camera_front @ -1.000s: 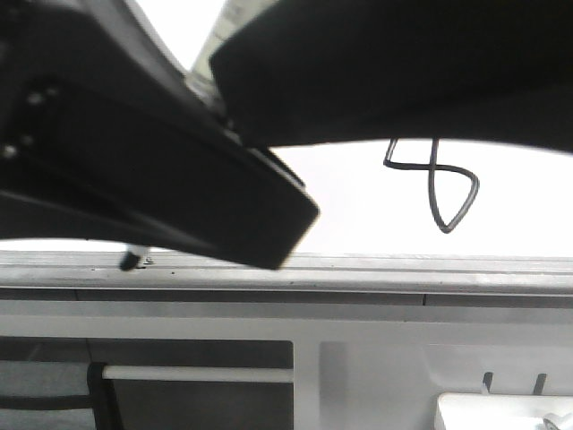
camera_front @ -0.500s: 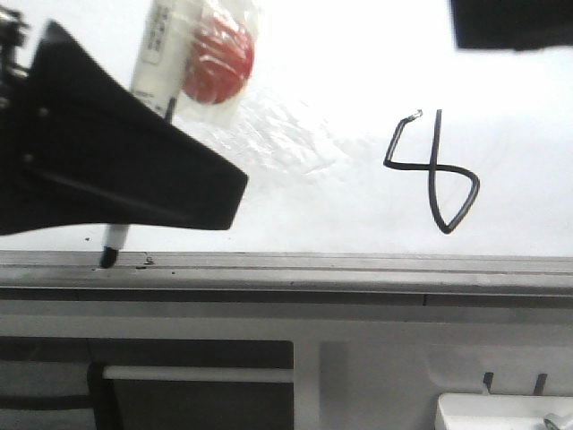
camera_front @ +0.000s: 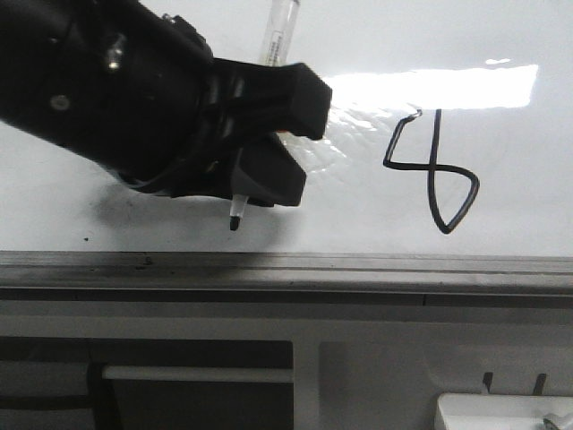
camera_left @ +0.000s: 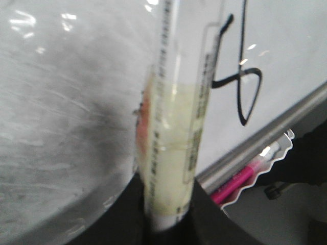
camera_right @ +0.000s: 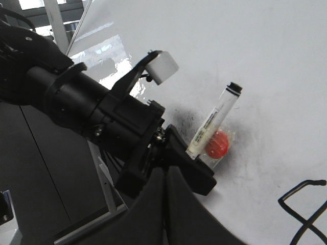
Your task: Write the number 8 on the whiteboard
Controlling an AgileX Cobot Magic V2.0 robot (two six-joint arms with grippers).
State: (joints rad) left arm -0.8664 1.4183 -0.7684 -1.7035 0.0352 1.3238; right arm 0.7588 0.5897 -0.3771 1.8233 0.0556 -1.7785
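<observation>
The number 8 (camera_front: 434, 170) is a thin black angular loop on the right of the glossy whiteboard (camera_front: 510, 224). My left gripper (camera_front: 255, 143) is shut on a clear-barrelled marker (camera_front: 277, 36), whose black tip (camera_front: 235, 222) points down just above the board's lower edge, left of the figure. In the left wrist view the marker (camera_left: 176, 127) stands between the fingers, with the number 8 (camera_left: 240, 76) beyond it. My right gripper (camera_right: 164, 176) is shut and empty, held back from the left gripper (camera_right: 102, 117). I cannot tell if the tip touches the board.
A grey metal rail (camera_front: 358, 269) runs along the board's lower edge. A red round piece in clear wrap (camera_right: 217, 144) is fixed to the marker (camera_right: 214, 117). A pink marker (camera_left: 240, 178) lies in a tray below the rail. A wrinkled film patch (camera_front: 313, 152) sits beside the gripper.
My left gripper has moved up and right, carrying the marker tip from the rail onto the lower board. The right arm has left the top of the front view.
</observation>
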